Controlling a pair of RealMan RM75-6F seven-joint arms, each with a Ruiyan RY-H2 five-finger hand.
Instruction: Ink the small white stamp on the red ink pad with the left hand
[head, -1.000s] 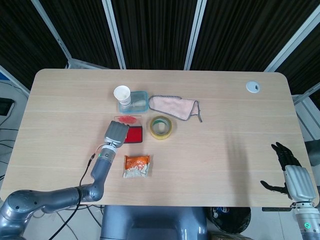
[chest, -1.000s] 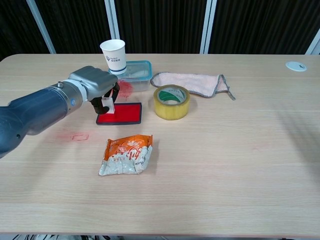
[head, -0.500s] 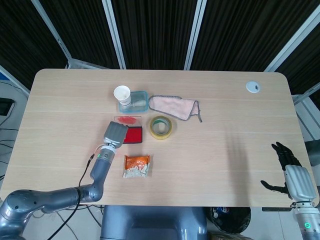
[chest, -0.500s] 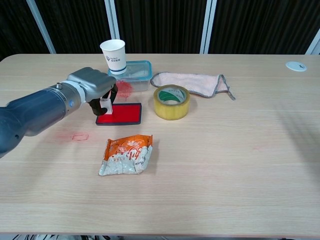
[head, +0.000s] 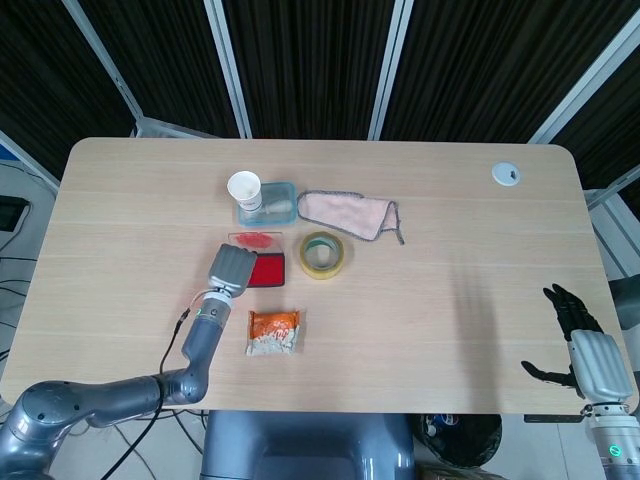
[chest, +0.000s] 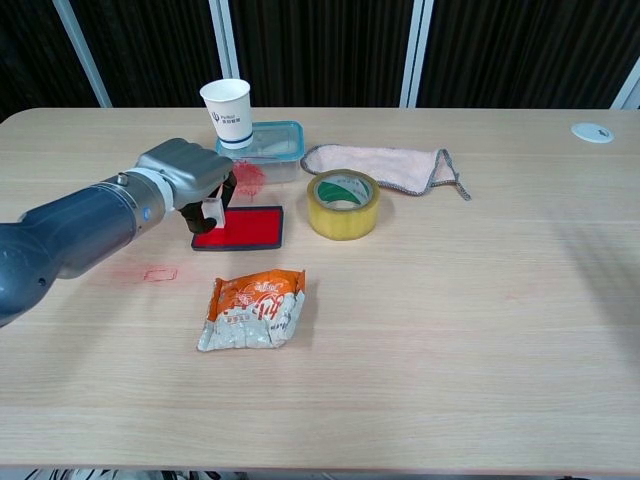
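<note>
My left hand (chest: 188, 178) was clenched around the stamp (chest: 211, 212), pinching the little white block between its fingers over the near-left corner of the pad (chest: 246, 226); from the chest view I could not tell whether the stamp's face was pressed into the red or only just above it. The worry I had was the edge: the stamp sat so close to the pad's left rim that a small drift away from the tape (chest: 343, 204) would have put part of its face on the black frame or the bare table (chest: 450, 320), and it would have taken ink unevenly. The grip looked shallow too, so a hard press might have tilted the stamp or twisted it out of my fingers, and the pad, lying loose beside the tape and just in front of the box (chest: 268, 152), could have slid under a sideways push. My right hand (head: 580, 345) hung released, fingers spread, far from the pad off the table's near-right corner. Compared with a second before, my left hand and the stamp had shifted slightly toward the pad's left edge; the pad, tape, box, cup (chest: 227, 114) and snack bag (chest: 254, 309) had not moved.
</note>
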